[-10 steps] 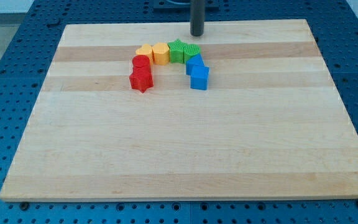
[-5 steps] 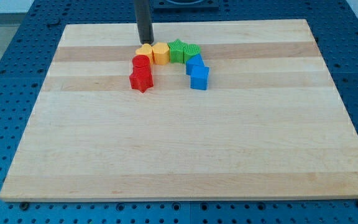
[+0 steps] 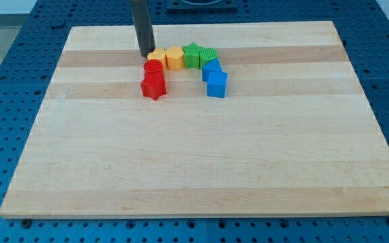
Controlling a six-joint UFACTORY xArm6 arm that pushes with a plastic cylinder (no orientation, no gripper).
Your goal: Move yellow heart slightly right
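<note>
The blocks form an arch near the board's top middle. A yellow block [image 3: 157,55], which I take for the heart, sits at the arch's upper left, touching a second yellow block [image 3: 174,58] on its right. My tip [image 3: 143,54] stands just left of the first yellow block, close to or touching its left side. A red cylinder [image 3: 153,68] and a red star [image 3: 153,86] lie below it. A green star [image 3: 192,55] and a green ridged block [image 3: 209,56] continue the arch to the right, then two blue blocks [image 3: 212,69] [image 3: 217,84].
The wooden board [image 3: 201,169] lies on a blue perforated table [image 3: 5,81]. All blocks sit in one tight cluster.
My tip has moved left along the board's top, from above the green blocks to the left side of the yellow block, and slightly toward the camera. The blocks have not visibly moved.
</note>
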